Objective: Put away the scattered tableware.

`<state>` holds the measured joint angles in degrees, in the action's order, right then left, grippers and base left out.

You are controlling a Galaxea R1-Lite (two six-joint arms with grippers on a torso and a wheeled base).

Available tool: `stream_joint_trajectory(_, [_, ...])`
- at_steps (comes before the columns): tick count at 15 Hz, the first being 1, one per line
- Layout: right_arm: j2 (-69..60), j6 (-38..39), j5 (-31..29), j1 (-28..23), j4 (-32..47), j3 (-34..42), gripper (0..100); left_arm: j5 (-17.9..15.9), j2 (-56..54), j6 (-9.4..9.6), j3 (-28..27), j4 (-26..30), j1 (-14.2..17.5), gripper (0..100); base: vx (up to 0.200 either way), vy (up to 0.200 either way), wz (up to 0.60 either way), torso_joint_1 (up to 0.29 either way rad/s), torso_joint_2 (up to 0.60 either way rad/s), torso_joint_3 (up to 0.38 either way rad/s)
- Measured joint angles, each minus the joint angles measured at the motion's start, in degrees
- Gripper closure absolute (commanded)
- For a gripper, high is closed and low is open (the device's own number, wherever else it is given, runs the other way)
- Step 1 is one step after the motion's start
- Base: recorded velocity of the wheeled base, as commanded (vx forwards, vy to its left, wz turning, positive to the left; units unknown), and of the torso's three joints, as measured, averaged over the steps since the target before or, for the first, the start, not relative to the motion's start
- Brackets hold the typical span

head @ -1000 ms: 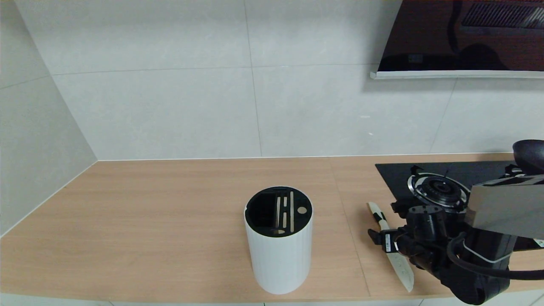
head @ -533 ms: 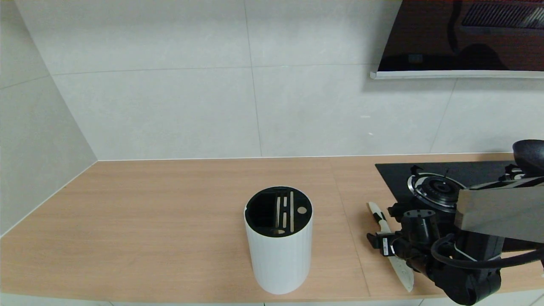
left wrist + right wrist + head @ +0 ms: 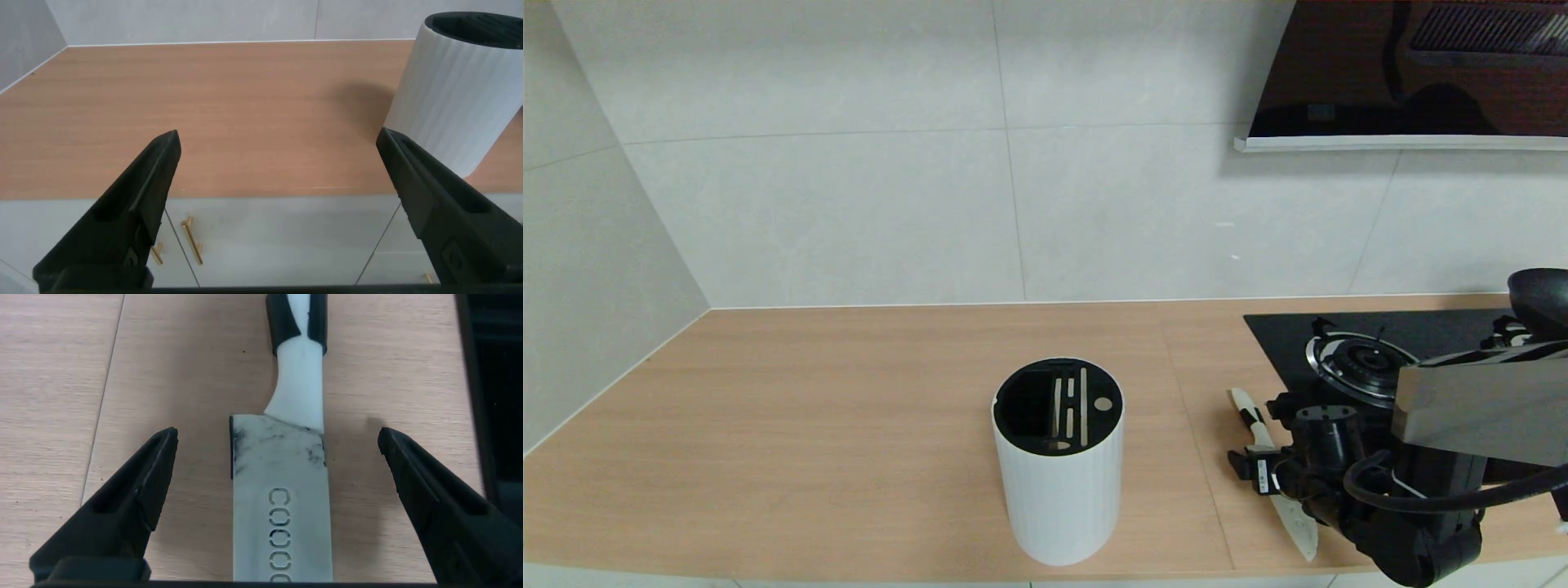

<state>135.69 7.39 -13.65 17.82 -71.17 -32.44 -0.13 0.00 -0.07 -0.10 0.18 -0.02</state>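
A white knife [image 3: 1270,467] with a black-banded white handle lies flat on the wooden counter [image 3: 849,425], left of the hob, handle toward the wall. My right gripper [image 3: 1262,457] hangs open just above the blade-handle junction; in the right wrist view the knife [image 3: 288,490] lies between its two spread fingers [image 3: 122,510], untouched. A white cylindrical knife holder [image 3: 1059,461] with a black slotted top stands mid-counter, to the knife's left. My left gripper [image 3: 278,204] is open and empty, held out in front of the counter, with the holder [image 3: 458,90] off to one side.
A black gas hob [image 3: 1372,351] with a burner sits at the right, a dark pot [image 3: 1539,298] at its far edge. A range hood [image 3: 1413,73] hangs above. Tiled walls close the back and left. Cabinet fronts with brass handles [image 3: 192,241] lie below the counter edge.
My right arm has shifted slightly lower over the knife. The knife and the holder have stayed put.
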Motion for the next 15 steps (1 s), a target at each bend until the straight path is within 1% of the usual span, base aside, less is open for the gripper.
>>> stream_joint_trajectory(2, [0.1,-0.1,-0.1,0.0,0.0,0.0,0,0.0,0.0,0.0,0.0,0.0,0.0,0,0.0,0.0,0.0,0.0,0.0,0.0])
stream_joint_trajectory(3, [0.2,-0.1,-0.1,0.0,0.0,0.0,100,0.0,0.0,0.0,0.0,0.0,0.0,0,0.0,0.0,0.0,0.0,0.0,0.0])
stream_joint_trajectory(15, [-0.4,-0.2,-1.0,0.0,0.0,0.0,100,0.0,0.0,0.0,0.0,0.0,0.0,0,0.0,0.0,0.0,0.0,0.0,0.0])
